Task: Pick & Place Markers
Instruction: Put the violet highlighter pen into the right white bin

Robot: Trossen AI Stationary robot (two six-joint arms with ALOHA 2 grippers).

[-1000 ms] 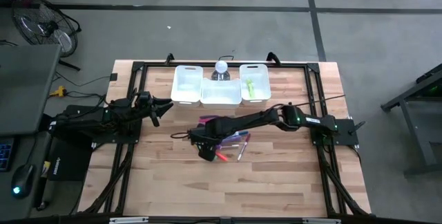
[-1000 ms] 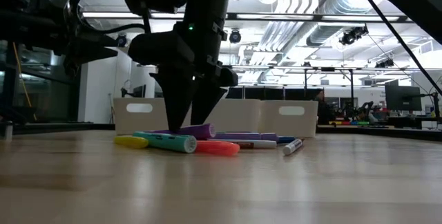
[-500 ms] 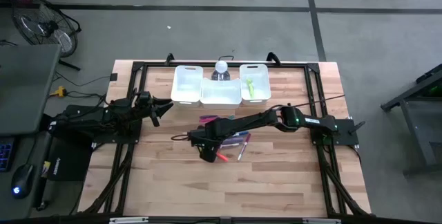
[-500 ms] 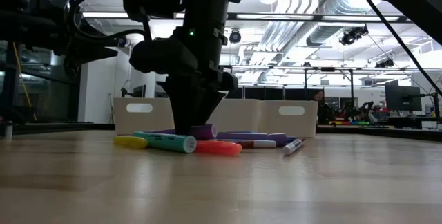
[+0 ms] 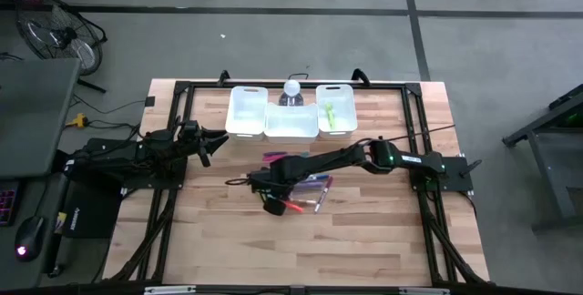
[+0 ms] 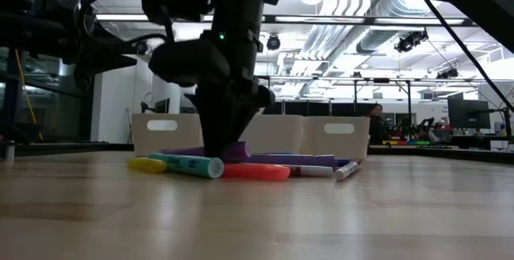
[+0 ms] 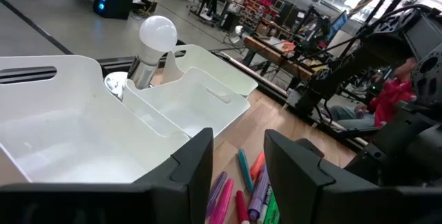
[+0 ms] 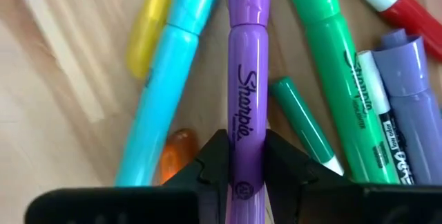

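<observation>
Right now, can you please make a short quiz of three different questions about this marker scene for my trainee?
1. True or false: the right end effector has its fingers on either side of the purple marker.
2. Which lies directly beside the purple marker: A) the light blue marker, B) a pencil?
3. Fill in: the left end effector points toward the white ____.

Key: 1 true; 2 A; 3 bins.

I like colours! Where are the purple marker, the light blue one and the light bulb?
purple marker (image 8: 246, 106): right wrist view, middle of its barrel.
light blue marker (image 8: 162, 92): right wrist view, its barrel.
light bulb (image 7: 157, 33): left wrist view, its round top.
</observation>
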